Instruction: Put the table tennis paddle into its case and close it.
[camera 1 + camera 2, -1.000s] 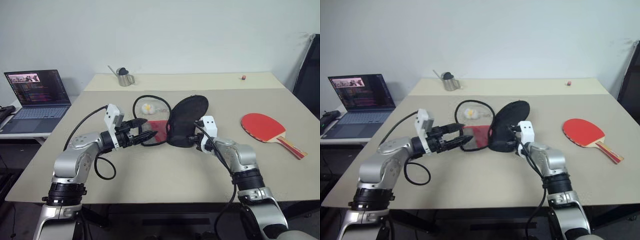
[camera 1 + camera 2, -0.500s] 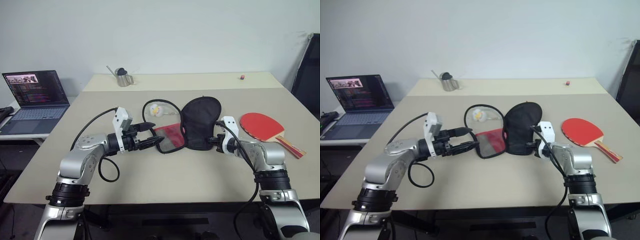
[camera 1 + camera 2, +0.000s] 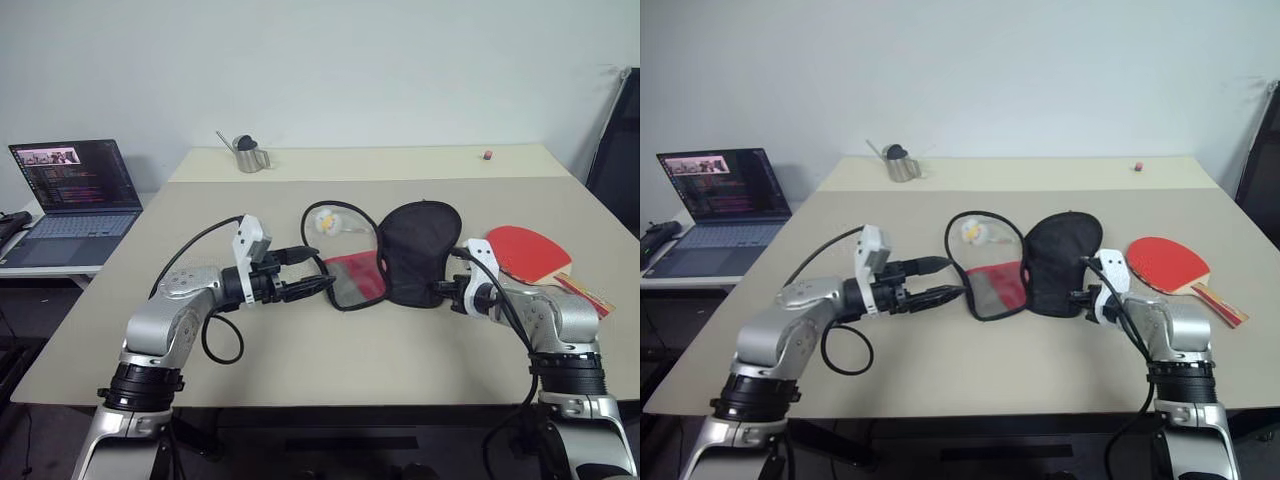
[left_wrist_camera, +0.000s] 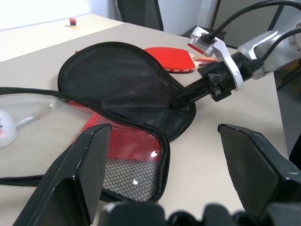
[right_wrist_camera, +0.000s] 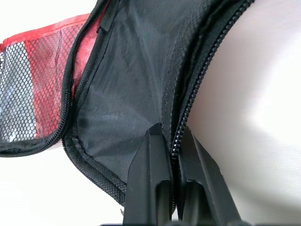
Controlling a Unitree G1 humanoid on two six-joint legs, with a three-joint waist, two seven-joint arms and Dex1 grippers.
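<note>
Case [image 3: 400,262] halves lie opened flat mid-table, and over the last second the whole pouch has slid toward the right, from about the table's middle to just beside the table tennis paddle [image 3: 535,257]. The right gripper [image 5: 170,155] has dragged it there, its fingers clenched on the zipper edge of the black fabric half; the left gripper [image 3: 322,284] follows at the near left of the mesh half, jaws released and holding nothing. That brings the open pouch close to the paddle, so the judgement is that the insertion step is being set up: the paddle is still outside, untouched, on the table at the right. Its long axis runs diagonally, red round face to the far left beside the case's black half, wooden handle pointing near right toward the table edge. Farther off, a small white ball [image 3: 325,220] sits inside the mesh half, and a small metal pitcher [image 3: 248,153] stands at the far side
</note>
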